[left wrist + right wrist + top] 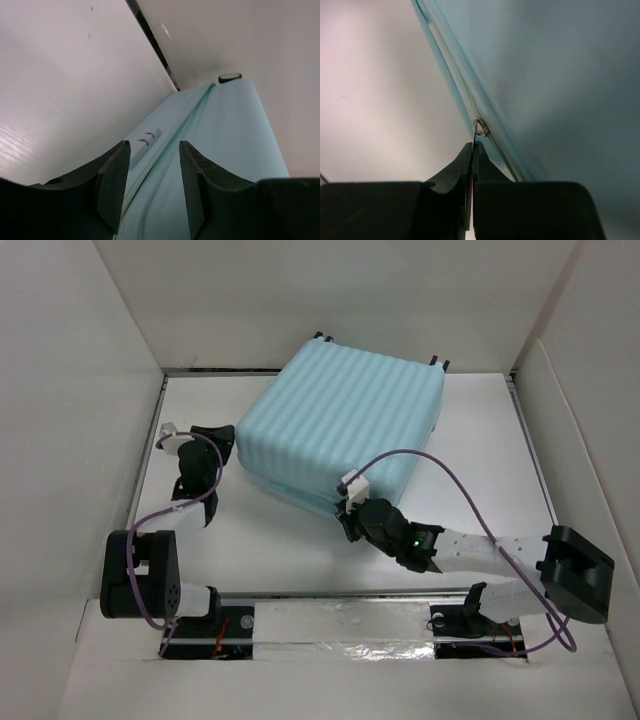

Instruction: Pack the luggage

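While the arm bases sit at the near edge of the table (280, 540), the right gripper (348, 508) reaches to the near front edge of the luggage (345, 420). Its jaws are pressed flat together on a thin metal loop at the zip line. This looks like the zipper pull (479, 127), but the wrist view is blurred, so I'm not certain.

Further back on the left, the left gripper (222, 440) is at the suitcase's left side. Its jaws are apart and clamp nothing. The seam (167, 145) runs up between the fingers, with a small tab (148, 136) just beside it. I cannot tell whether the pads touch the shell.

The luggage lies flat in the far middle of the table, lid down on the base, ribbed shell up. Its wheels (438, 361) are at the far edge, by the back wall.

Handling, as a judgement:
- The shell is hard, stiff and smooth, and too wide for either claw to span, so pads would likely skid on the ribs.
- It is probably light enough to slide on the table when the zip is tugged, so the left arm should brace the side.
- The workable holds are the pull and the seam lip.
- The pull is thin and could slip out of the pinch.
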Controlling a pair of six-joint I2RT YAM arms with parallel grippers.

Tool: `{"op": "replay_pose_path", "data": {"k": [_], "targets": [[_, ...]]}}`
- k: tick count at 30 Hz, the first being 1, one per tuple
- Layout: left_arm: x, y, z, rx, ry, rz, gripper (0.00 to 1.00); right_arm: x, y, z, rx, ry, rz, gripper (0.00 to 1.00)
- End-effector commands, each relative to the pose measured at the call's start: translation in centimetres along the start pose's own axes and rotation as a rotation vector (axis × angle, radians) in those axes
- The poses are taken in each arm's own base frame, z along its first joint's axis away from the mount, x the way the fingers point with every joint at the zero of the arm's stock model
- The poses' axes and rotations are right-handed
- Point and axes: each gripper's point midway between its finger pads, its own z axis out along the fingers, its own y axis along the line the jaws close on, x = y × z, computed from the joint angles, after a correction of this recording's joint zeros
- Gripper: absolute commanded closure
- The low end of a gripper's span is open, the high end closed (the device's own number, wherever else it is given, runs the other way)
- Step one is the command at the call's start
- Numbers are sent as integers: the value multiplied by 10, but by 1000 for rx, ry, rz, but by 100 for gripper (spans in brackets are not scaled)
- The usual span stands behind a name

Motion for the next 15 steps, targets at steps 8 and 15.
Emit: {"op": "replay_pose_path", "data": {"k": [8,15], "targets": [[170,-49,-114,367,504,151,61,-129,129,11,-518,-229,-65,100],[201,-40,-164,468,600,190,61,-145,215,8,-751,-215,-159,100]]}}
